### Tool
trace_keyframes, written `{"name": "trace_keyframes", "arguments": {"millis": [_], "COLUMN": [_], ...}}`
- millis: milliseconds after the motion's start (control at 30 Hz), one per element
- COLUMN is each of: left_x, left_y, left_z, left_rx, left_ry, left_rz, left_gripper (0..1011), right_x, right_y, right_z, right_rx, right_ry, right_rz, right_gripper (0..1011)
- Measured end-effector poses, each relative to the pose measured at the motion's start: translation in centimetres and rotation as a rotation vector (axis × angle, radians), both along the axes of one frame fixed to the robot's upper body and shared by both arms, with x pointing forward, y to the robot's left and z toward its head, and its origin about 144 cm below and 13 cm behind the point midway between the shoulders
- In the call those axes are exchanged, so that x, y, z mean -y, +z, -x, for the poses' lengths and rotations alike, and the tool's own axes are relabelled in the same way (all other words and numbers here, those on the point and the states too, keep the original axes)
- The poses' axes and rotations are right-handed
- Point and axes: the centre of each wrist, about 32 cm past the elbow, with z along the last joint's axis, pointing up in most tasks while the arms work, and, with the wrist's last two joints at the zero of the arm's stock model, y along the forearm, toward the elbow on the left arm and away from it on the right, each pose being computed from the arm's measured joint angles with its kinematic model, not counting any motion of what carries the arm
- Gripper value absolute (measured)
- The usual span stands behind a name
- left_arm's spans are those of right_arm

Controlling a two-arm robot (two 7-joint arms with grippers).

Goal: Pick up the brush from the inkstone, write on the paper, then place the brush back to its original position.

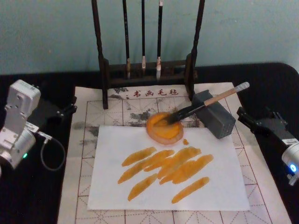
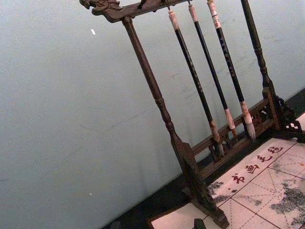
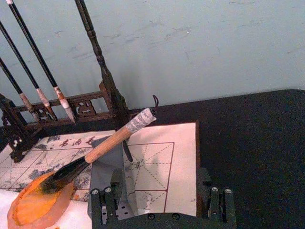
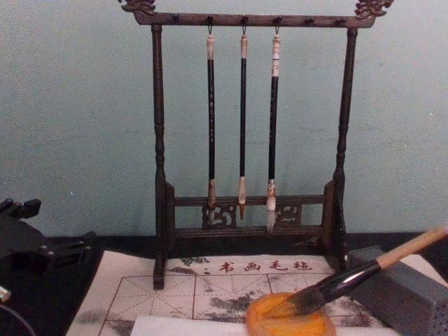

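Your brush [image 1: 205, 103] sits with its bristles in the inkstone [image 1: 164, 128], handle propped on the grey block [image 1: 214, 115]. Right hand [image 1: 247, 118] is spread apart and empty just beside it; bump that handle and it'll probably roll onto the paper [image 1: 168, 175].

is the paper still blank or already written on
Written on: the paper carries several orange strokes, and the brush lies with its bristles in the inkstone.

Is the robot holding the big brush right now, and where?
No. The brush lies with bristles in the inkstone; the right hand and left hand are empty.
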Motion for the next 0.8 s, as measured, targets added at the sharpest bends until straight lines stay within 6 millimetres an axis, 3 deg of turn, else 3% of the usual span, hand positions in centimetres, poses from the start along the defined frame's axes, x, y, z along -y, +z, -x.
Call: {"name": "trace_keyframes", "arguments": {"millis": [800], "left_x": [0.0], "left_y": [0.0], "left_z": [0.0], "left_rx": [0.0], "left_ry": [0.0], "left_rz": [0.0], "left_gripper": [1001], "right_x": [0.0], "right_y": [0.0], "right_z": [0.0], "right_rx": [0.0], "right_ry": [0.0], "right_rz": [0.0], "right_gripper": [1000]}}
